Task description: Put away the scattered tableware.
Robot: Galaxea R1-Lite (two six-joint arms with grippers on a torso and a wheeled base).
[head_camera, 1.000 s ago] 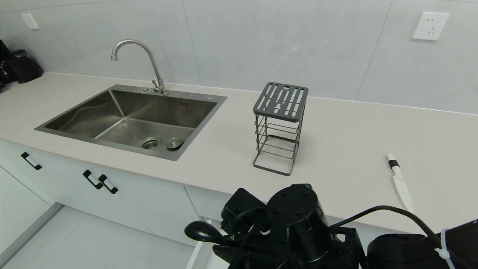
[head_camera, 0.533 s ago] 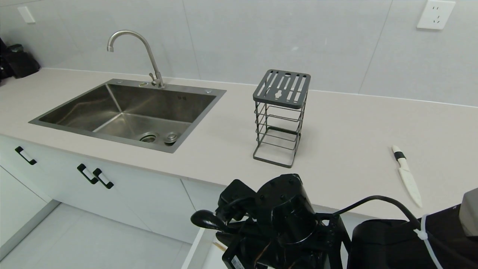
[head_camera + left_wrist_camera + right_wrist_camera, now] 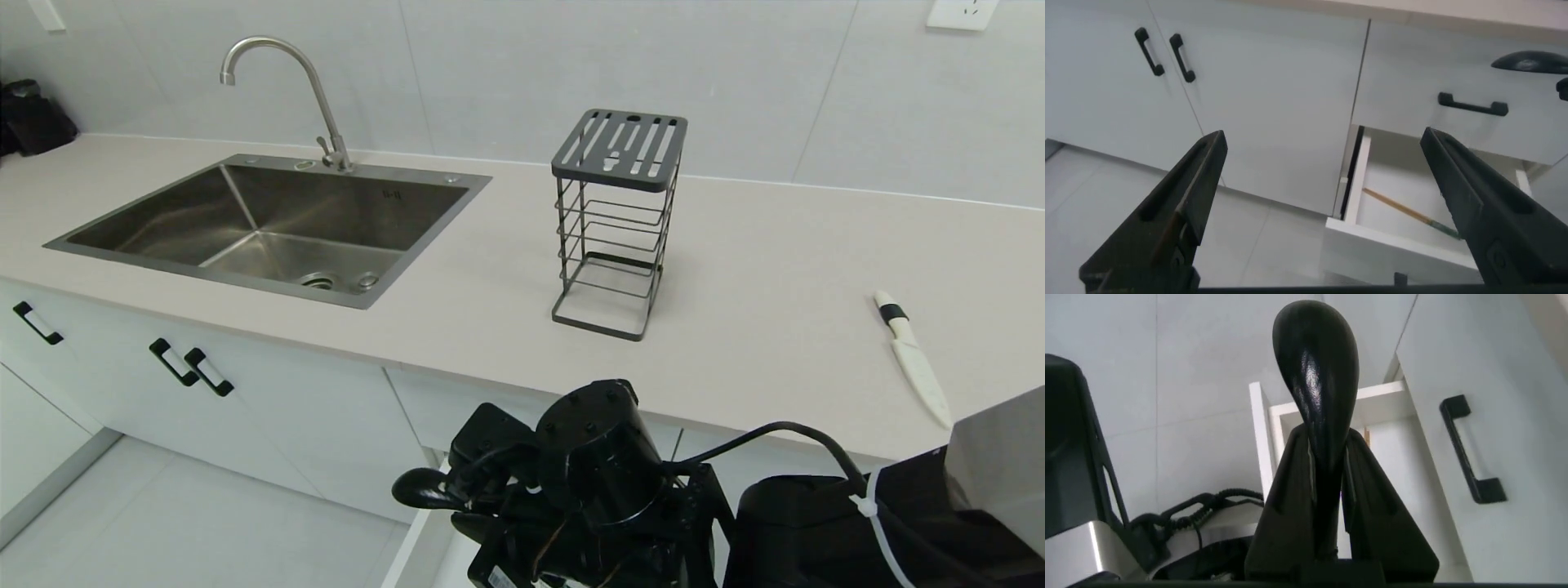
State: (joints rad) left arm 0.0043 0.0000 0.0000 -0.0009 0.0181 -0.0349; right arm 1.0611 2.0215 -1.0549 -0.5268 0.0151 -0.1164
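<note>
1. At the bottom centre of the head frame, the right hand [image 3: 1323, 453] is clenched on a black spoon [image 3: 1316, 367]. The spoon's bowl sticks out past the fingers. It is held below the tabletop's front edge, with the open drawer [image 3: 1362, 175] just beyond, so this piece looks to be partway to storage and not yet set down.
2. The left hand [image 3: 1323, 139] is released, with its jaws wide apart and nothing between them. It faces the cupboard fronts and the drawer.
3. The drawer stands pulled out under the tabletop [image 3: 775, 269]. A thin stick [image 3: 1409, 212], perhaps a chopstick, lies in it, so one piece may already be put away.
4. At the right edge of the head frame, a white knife [image 3: 910, 363] lies flat on the tabletop near its front edge. It is well apart from both hands and looks to be the piece left to collect.
5. In the centre of the frame a wire rack [image 3: 616, 220] stands upright, which is a likely home for the knife.
6. At the upper left is the sink [image 3: 343, 208]; I can make out no tableware in it.
</note>
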